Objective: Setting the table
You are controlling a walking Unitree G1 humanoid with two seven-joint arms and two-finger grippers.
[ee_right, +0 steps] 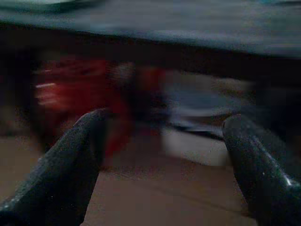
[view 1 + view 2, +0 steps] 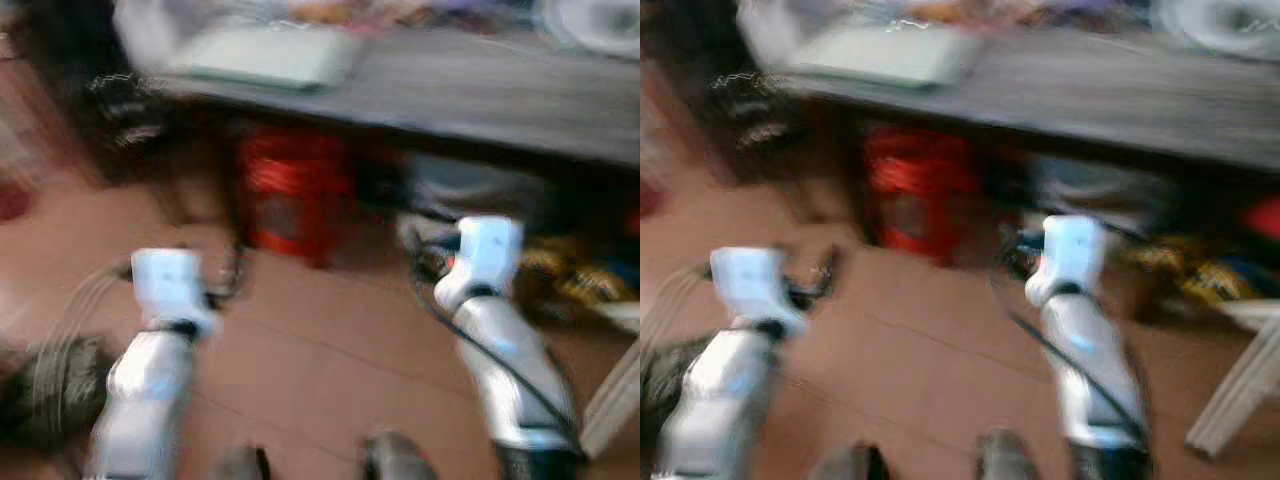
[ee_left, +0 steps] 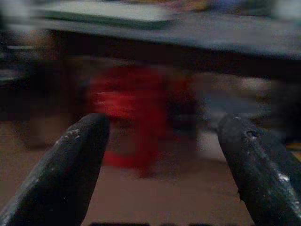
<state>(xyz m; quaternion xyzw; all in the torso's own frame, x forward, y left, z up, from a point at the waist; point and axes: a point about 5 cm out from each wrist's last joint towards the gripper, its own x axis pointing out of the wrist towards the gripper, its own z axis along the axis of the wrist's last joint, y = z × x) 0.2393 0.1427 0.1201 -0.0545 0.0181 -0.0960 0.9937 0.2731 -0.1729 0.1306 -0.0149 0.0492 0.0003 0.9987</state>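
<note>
Table (image 2: 480,85) ahead | red stool stack beneath | left gripper (image 3: 160,155), right gripper (image 1: 162,155) spread, empty

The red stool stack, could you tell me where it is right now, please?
The red stool stack stands on the floor under the dark table, ahead of the robot and slightly to its left, below the pale tray on the tabletop.

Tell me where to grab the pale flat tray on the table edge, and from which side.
Probably take the pale tray by its near long rim, coming from the robot's side of the dark table: it lies flat, close to that edge. Blur hides the rim's shape. Both the left end effector and the right end effector are open and empty.
</note>
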